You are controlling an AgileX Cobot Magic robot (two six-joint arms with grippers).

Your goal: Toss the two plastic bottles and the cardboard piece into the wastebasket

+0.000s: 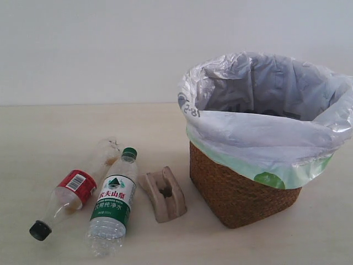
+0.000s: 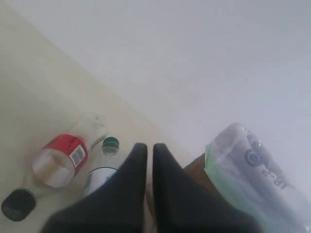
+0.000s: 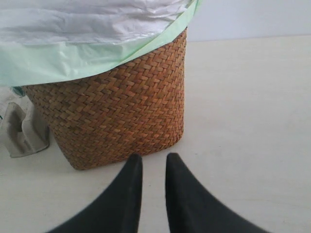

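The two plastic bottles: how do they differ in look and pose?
The red-label bottle has a black cap; the green-label bottle has a green cap. In the exterior view the red-label bottle's cap points toward the camera, the green-label bottle's cap away from it. The red-label bottle looks brownish inside, the green-label bottle clear. Both are clear plastic and lie on their sides, side by side, on the table, outside the wastebasket.

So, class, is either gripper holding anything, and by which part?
Nothing is held: neither left gripper nor right gripper has anything between its fingers. Red-label bottle, green-label bottle and cardboard piece lie untouched.
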